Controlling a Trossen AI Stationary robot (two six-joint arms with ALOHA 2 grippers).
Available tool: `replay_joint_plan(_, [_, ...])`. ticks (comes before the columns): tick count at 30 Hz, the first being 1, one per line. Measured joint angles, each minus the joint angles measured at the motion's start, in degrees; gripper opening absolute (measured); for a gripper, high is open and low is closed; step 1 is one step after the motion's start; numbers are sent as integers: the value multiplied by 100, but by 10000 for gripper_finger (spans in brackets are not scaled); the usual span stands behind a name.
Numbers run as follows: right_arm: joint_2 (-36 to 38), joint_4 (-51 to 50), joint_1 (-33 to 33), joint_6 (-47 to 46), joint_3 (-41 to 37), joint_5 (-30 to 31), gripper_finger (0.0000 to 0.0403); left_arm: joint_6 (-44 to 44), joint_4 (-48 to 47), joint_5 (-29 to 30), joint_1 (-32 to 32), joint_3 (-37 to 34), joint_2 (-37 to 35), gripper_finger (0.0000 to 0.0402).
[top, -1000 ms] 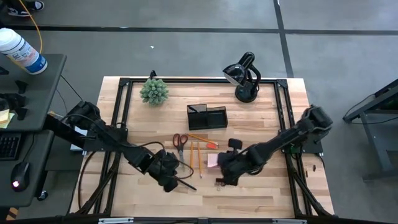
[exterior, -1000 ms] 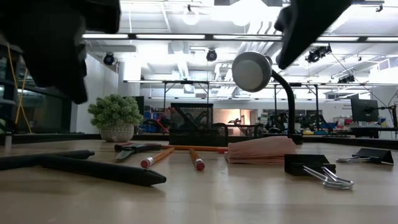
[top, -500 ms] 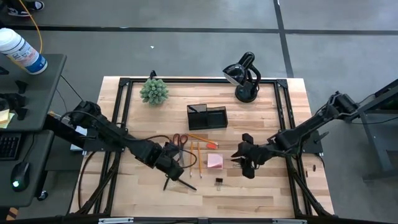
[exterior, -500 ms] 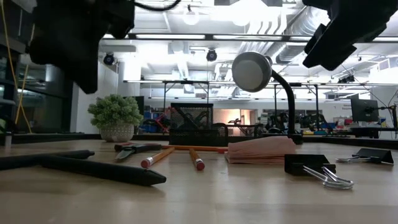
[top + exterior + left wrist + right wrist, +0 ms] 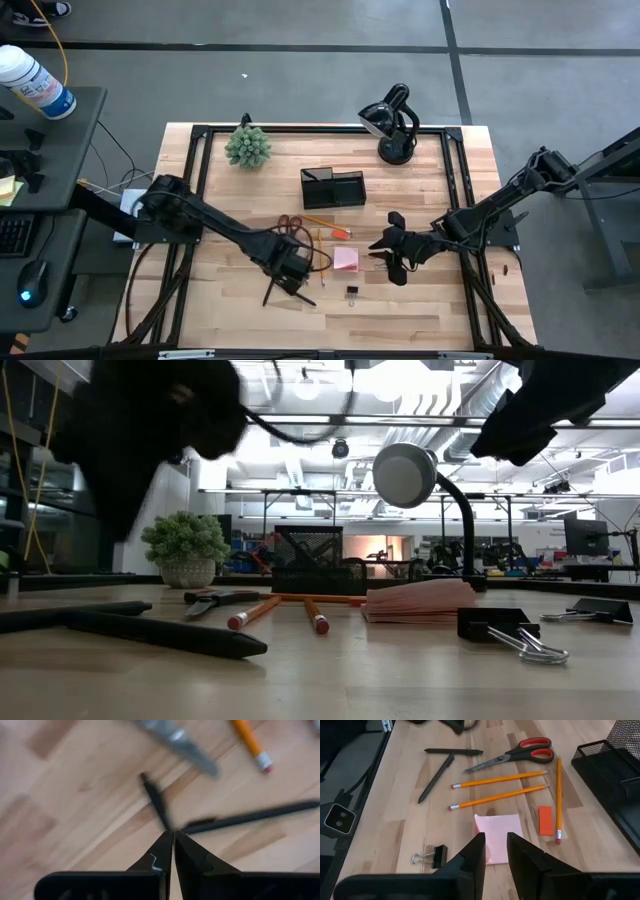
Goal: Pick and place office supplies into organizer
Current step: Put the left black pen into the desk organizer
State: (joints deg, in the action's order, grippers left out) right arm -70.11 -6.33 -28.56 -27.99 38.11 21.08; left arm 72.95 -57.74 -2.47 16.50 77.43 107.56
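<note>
1. watching for a pen strike first: the left gripper (image 5: 173, 851) has its fingers pressed together with nothing between them, and hangs above the two black pens (image 5: 285, 291), which lie crossed on the near side of the organizer (image 5: 334, 187), well apart from it. if it comes down with the fingers together, the tips would likely push a pen and roll it rather than take it.
2. the pens cross each other (image 5: 210, 822); judged risk is that a pinch at the crossing takes both, or tips one out on the way up.
3. the right gripper (image 5: 495, 851) stands slightly parted with nothing held, above the table just beside the pink sticky-note pad (image 5: 498, 837), which lies flat on the near side of the organizer. a flat pad gives the fingers no edge; a descent may only slide it or fan the top sheets.
4. a binder clip (image 5: 431, 856) lies just beside the pad, farther from the organizer; a sweep at the pad could knock it away.
5. pencils (image 5: 499, 779), a small orange piece (image 5: 546, 820) and the red-handled scissors (image 5: 517, 754) lie close together between pad and organizer; a low carry could drag through them.
6. pose: left arm reaches in from the left side of the table, wrist pitched down over the pens. right arm stretches in from the right side of the table, gripper raised off the table and facing the pad.
7. the organizer holds one black pen-like item that i can see.
</note>
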Motion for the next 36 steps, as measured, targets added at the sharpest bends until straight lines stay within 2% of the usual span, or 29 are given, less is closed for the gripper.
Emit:
replay_joint_plan(8, [-4,67,1,0,4,46,74,35,385,-179,-281,-1,130,10])
replay_joint_plan(13, [-4,107,0,0,4,48,74,-686,595,-5,-304,-2,130,10])
replay_joint_plan(26, [-4,111,4,-2,4,145,74,-664,-188,73,-304,-71,123,11])
replay_joint_plan(30, [-7,111,4,-2,4,244,74,-598,-110,-76,-304,-199,123,39])
replay_joint_plan(36, [-7,111,4,-27,4,280,74,-132,-108,-141,-304,-304,123,117])
